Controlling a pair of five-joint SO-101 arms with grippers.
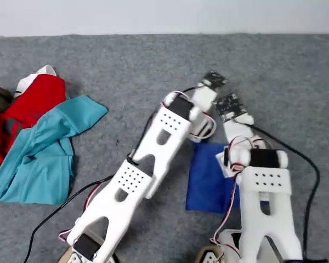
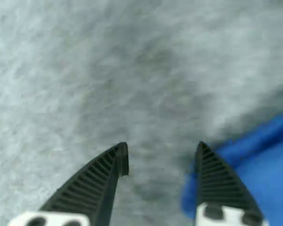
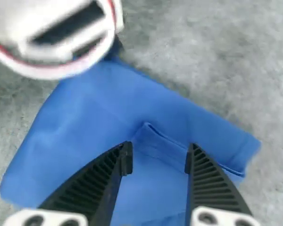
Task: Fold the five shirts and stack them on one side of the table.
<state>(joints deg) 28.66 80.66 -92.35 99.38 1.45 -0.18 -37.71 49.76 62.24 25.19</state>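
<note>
The folded blue shirt (image 1: 205, 183) lies flat on the grey table (image 1: 126, 60), toward five o'clock from the middle of the high view, with its right part under a white arm. The right gripper (image 3: 158, 157) hangs directly over the shirt with its fingers spread apart. The left gripper (image 2: 162, 157), likewise spread, is over bare table just beside the shirt's edge. Well apart, at nine o'clock, a teal shirt (image 1: 41, 156) lies crumpled. It overlaps a red shirt (image 1: 30, 104) at ten o'clock, and a bit of white cloth (image 1: 41, 72) shows at the red one's far edge.
</note>
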